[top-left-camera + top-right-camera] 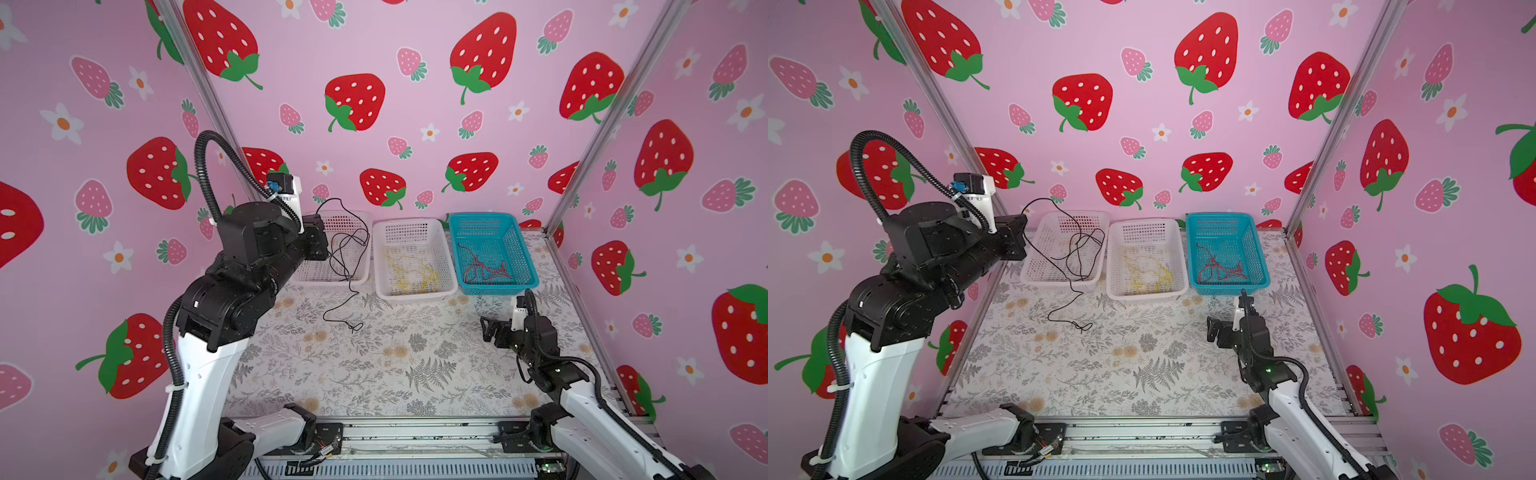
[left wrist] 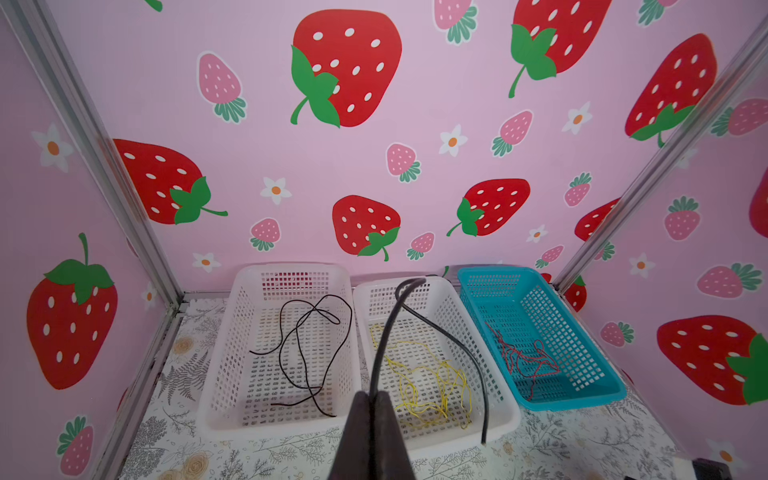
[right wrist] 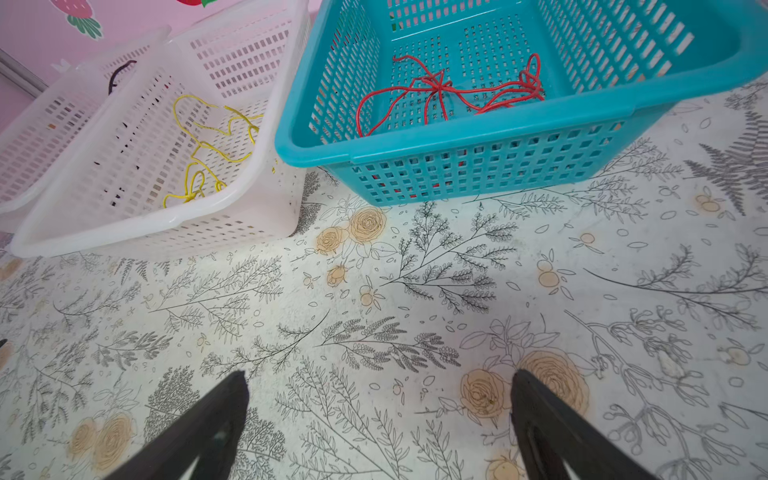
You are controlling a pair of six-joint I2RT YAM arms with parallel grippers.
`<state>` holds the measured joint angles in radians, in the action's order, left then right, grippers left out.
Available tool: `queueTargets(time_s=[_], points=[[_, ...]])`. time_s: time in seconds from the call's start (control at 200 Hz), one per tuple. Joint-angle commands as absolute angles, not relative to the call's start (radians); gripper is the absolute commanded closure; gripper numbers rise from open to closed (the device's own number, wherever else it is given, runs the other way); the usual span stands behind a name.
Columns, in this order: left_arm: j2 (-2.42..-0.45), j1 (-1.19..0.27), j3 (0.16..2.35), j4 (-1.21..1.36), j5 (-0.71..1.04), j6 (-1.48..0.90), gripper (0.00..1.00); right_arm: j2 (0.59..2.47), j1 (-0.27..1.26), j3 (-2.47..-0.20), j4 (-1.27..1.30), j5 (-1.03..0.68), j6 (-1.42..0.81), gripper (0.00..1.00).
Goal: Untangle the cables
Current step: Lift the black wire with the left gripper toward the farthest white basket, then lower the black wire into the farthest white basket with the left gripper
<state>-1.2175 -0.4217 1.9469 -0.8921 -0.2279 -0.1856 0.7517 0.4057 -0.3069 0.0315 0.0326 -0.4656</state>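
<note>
Along the far edge of the table [image 1: 374,374], which carries a pale cover printed with ferns and flowers, three perforated plastic baskets stand in one row, very close together. The white rectangular basket [image 2: 270,428] is nearest the far left corner. A second white basket [image 1: 415,293] is in the middle. The teal basket [image 1: 498,287] is nearest the far right corner.

The left gripper [image 2: 371,401] is raised high over the table, in front of the left white basket, and its jaws are pressed together on a thin black cable [image 2: 383,338]. From the grip this cable rises, makes a loop, and falls down again. In both top views a black strand runs over the near rim of that basket and ends in a small curl on the table in front of it. More black loops lie inside the same basket; I cannot tell if they are the same cable.

A loose bundle of thin yellow cables [image 2: 428,382] lies on the bottom of the middle basket. Thin red cables [image 3: 436,83], knotted together, lie in the teal basket.

The right gripper [image 3: 378,374] is low over the table, near the front of the teal basket, with its jaws wide apart and nothing between them.
</note>
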Motion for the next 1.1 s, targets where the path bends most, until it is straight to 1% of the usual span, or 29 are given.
queueTargets(time_s=[0.0, 0.205, 0.33, 0.52, 0.81, 1.065, 1.095], points=[[-1.238, -0.395, 1.971, -0.862, -0.227, -0.159, 1.0, 0.742, 0.413, -0.288, 0.055, 0.06, -0.451, 0.01], [-1.304, -0.339, 1.957, -0.844, -0.241, -0.152, 1.0, 0.742, 0.416, -0.287, 0.055, 0.063, -0.451, 0.01], [-1.364, -0.309, 1.964, -0.829, -0.31, -0.123, 1.0, 0.743, 0.419, -0.285, 0.057, 0.06, -0.451, 0.01], [-1.502, -0.229, 2.027, -0.852, -0.256, -0.164, 1.0, 0.741, 0.42, -0.285, 0.057, 0.06, -0.451, 0.01], [-1.685, -0.169, 2.106, -0.885, -0.223, -0.209, 1.0, 0.742, 0.422, -0.284, 0.064, 0.052, -0.453, 0.01], [-1.751, -0.128, 1.982, -0.829, -0.174, -0.265, 1.0, 0.747, 0.424, -0.284, 0.071, 0.038, -0.451, 0.01], [-1.762, -0.125, 1.976, -0.832, -0.167, -0.271, 0.96, 0.748, 0.423, -0.283, 0.072, 0.038, -0.451, 0.01]])
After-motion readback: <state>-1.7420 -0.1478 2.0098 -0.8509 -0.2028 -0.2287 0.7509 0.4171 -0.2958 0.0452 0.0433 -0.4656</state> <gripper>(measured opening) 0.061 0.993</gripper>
